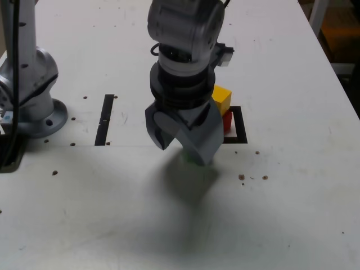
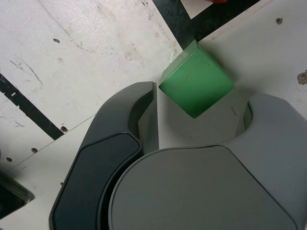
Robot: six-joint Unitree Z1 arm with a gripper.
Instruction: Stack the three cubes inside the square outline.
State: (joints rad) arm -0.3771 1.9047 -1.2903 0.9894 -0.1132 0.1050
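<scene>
1 claw (image 2: 202, 103) open wide, 1 grn cube (image 2: 199, 84); 1 yel cube (image 1: 221, 98) on 1 red (image 1: 227, 121)

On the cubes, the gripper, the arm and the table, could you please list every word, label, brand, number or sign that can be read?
There are none: no readable text shows on the green cube, yellow cube, red cube, gripper, arm or table.
</scene>
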